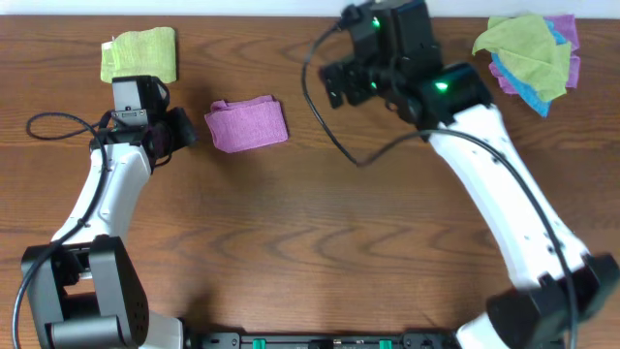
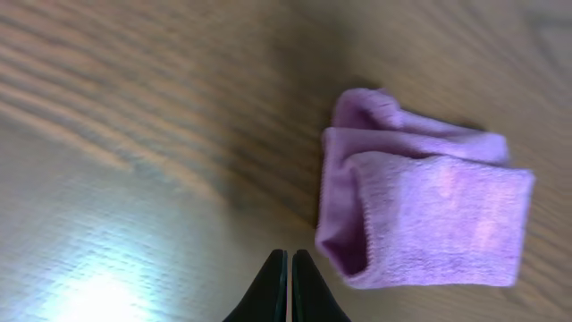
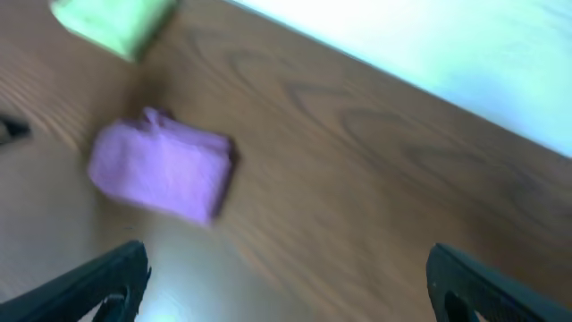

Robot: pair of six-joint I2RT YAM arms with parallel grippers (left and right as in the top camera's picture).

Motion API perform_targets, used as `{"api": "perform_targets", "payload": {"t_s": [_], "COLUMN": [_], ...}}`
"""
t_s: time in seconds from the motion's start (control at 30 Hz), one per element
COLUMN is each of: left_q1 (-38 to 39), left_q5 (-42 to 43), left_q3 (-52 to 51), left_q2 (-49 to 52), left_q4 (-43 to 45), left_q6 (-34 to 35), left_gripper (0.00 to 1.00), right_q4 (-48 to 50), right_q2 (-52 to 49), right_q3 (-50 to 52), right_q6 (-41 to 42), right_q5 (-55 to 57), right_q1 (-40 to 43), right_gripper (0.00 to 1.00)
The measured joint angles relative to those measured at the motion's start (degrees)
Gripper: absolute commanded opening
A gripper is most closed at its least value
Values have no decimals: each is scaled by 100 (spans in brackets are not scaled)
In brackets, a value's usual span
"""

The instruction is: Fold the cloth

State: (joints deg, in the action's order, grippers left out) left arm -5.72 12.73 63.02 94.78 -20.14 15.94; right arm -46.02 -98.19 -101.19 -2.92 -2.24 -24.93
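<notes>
- Soft, plain lilac-purple microfibre cloth point(image 1: 246, 124): folded into a compact layered rectangle, flat on the brown wood-grain table point(image 1: 310, 233).
- Left gripper point(image 1: 191, 131): black fingers pressed together, nothing between them. Lilac cloth just ahead and to the right of the tips, near but not touching, as seen in the left wrist view point(image 2: 427, 215).
- Right gripper point(image 1: 337, 85): fingers spread wide apart and empty. Lilac cloth well ahead and off to the left in the right wrist view point(image 3: 161, 170), clear of both fingers.
- Progress, judged from the layout: folding apparently complete.
  - Stacked edges visible along the far side of the lilac cloth.
  - No hold on the fabric by either tool.
- Remaining, as a judgement only: at most a tidying of the slightly bunched corner on the far left of the bundle, then withdrawal of both arms.
- Count, folded items:
  - one lilac cloth;
  - one yellow-green cloth point(image 1: 140, 55), beyond the left gripper and behind its wrist.
- Count, unfolded items: one heap of loose cloths point(image 1: 528, 53), far to the right of the right gripper.
  - Yellow-green on top, with bright blue and purple showing beneath.
  - At least three pieces; exact number not discernible.
- Count, tools: two arms, two grippers.
</notes>
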Motion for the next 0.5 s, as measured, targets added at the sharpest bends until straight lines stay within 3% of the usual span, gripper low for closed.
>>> {"api": "perform_targets", "payload": {"t_s": [0.03,0.13,0.17,0.2,0.33,0.5], "left_q1": [0,0,0,-2,-2,0], "left_q5": [72,282,367,444,918,1727], "left_q3": [0,0,0,0,-4,-39], "left_q2": [37,297,455,601,1047,1298], "left_q4": [50,151,177,203,452,988], "left_q6": [-11,-11,42,-20,0,81], "left_gripper": [31,53,70,77,89,93], "right_q4": [-179,-813,-1086,-1231,-1617,-1694], "right_q2": [109,413,522,586,789,1263], "right_q3": [0,-2,-2,-2,0,0], "right_q6": [-87,-319,-400,-437,-533,-597], "right_q5": [160,680,868,979,1189,1285], "right_q1": [-7,-7,-4,-2,81,413], "right_gripper": [99,99,99,99,99,99]}}
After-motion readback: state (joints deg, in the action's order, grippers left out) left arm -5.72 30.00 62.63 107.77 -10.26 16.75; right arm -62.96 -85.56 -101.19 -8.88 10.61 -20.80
